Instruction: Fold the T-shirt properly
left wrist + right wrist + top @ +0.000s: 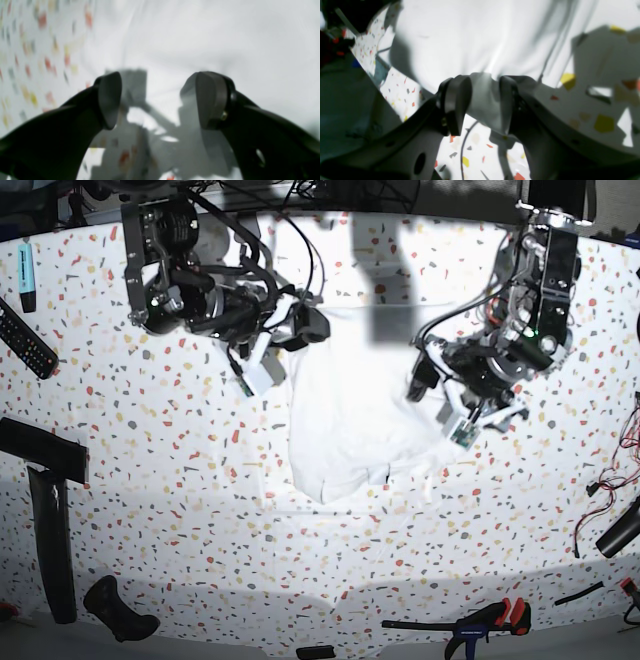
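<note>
The T-shirt (pixel 345 410) is a plain white cloth lying crumpled in the middle of the speckled table (pixel 180 480). In the base view my right gripper (pixel 303 326) is at the shirt's upper left corner. The right wrist view shows that gripper (pixel 483 100) part open and empty, with the T-shirt (pixel 470 40) lying on the table below it. My left gripper (pixel 438 408) hovers over the shirt's right edge. In the blurred left wrist view, the left gripper (pixel 160 100) stands open with nothing between its fingers, and the T-shirt (pixel 212 37) lies below.
A remote (pixel 25 340) and a blue marker (pixel 27 275) lie at the far left. Black bars (pixel 50 530) sit at the front left. A clamp (pixel 480 620) lies along the front edge, with cables (pixel 615 480) at the right.
</note>
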`<move>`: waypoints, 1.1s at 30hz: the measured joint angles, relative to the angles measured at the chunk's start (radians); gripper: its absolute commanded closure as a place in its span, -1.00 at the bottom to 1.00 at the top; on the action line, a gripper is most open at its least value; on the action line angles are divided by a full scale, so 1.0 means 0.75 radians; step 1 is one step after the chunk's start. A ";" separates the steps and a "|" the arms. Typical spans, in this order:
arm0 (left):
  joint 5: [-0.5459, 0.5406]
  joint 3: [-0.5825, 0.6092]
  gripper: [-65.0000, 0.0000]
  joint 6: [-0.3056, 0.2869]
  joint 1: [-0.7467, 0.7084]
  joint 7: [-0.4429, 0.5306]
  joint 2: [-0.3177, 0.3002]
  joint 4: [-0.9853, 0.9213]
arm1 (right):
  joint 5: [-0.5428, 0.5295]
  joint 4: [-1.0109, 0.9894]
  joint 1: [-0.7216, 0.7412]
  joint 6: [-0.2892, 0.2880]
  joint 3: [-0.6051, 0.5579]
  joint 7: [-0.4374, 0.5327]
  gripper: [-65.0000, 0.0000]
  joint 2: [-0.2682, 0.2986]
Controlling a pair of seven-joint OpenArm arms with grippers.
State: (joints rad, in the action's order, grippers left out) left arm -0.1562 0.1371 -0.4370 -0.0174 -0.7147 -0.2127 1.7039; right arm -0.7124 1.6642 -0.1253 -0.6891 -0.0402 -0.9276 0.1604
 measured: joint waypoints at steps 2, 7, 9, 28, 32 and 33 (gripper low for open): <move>-0.005 0.001 -0.38 -0.002 0.021 0.006 0.000 0.077 | 0.008 0.061 0.000 0.000 0.001 -0.001 0.28 -0.001; -0.008 -0.003 -0.38 0.001 0.041 -0.086 -0.047 0.283 | 0.017 0.267 0.001 -0.001 0.075 -0.027 0.28 -0.004; -0.063 -0.035 -0.38 0.067 0.042 -0.125 -0.075 0.375 | 0.032 0.343 0.001 -0.001 0.121 -0.087 0.28 -0.004; -0.804 -0.792 -0.38 -0.106 -0.703 -0.320 -0.193 0.529 | -0.125 0.813 -0.604 -0.006 0.807 -0.288 0.28 -0.004; -0.873 -0.896 -0.38 -0.145 -0.894 -0.346 -0.187 0.572 | -0.192 0.873 -0.831 -0.006 0.909 -0.285 0.28 -0.004; -0.903 -0.916 -0.38 -0.142 -0.940 -0.370 -0.186 0.577 | -0.209 0.873 -0.889 -0.006 0.920 -0.284 0.28 -0.003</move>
State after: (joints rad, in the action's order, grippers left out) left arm -0.8333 -0.5495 -0.5438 -0.7227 -0.9924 -0.3519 2.1365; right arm -0.8692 2.3188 -0.7918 -0.6937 0.6498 -1.1404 0.1581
